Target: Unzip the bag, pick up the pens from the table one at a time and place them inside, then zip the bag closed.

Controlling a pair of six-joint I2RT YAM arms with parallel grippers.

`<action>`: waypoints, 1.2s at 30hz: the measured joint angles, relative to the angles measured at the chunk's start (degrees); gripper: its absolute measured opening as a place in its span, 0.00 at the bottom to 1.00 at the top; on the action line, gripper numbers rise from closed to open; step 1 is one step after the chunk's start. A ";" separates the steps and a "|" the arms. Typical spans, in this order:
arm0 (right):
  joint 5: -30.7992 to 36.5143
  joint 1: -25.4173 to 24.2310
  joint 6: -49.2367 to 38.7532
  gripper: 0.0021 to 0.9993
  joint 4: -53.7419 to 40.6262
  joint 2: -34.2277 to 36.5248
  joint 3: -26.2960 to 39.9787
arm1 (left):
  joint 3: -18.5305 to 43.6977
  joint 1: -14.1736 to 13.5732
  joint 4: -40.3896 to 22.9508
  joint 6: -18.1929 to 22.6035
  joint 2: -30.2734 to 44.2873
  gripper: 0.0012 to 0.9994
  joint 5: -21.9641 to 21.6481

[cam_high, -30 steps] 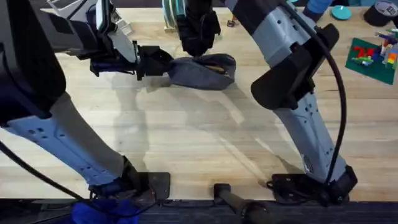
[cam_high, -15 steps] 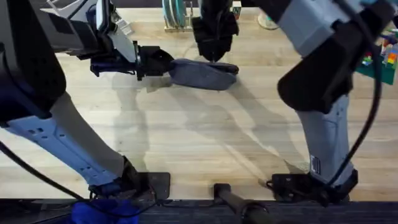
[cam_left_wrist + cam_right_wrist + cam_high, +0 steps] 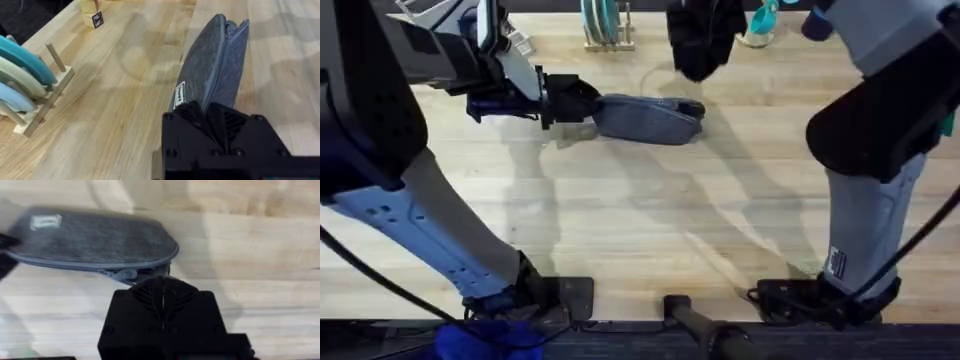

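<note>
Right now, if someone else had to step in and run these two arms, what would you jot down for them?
Left pincer: shut on one end of the bag, holding it steady.
Right pincer: shut, holding nothing, above the table just beyond the bag's other end.
Bag: held zipper side up near the far edge, beside the rack of plates. Its zipper is still open at the end where the pull sits.
Done: no pens seen on the table; bag only partly zipped.
Left: confirm the pens are inside, finish closing the zipper, then let go of the bag.
</note>
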 joint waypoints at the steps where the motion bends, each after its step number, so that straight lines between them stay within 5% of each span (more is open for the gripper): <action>1: -0.04 0.09 -0.02 0.03 0.02 -0.01 -0.95 | 0.00 0.00 0.00 0.00 0.00 0.04 -0.02; 16: -0.22 -0.36 0.62 0.03 0.65 0.00 -5.30 | 0.00 0.00 0.00 0.00 0.00 0.04 -0.02; 22: -0.21 -0.98 1.73 0.03 2.92 -0.64 -11.94 | 0.00 0.00 0.00 0.00 0.00 0.04 -0.02; 29: -1.78 -3.54 3.14 0.03 15.67 -12.16 -32.77 | 0.01 0.00 0.00 0.00 0.00 0.04 -0.02; 36: -10.94 -13.84 2.41 0.03 31.87 -31.84 -57.19 | 0.00 0.00 0.00 -0.48 0.00 0.04 -0.02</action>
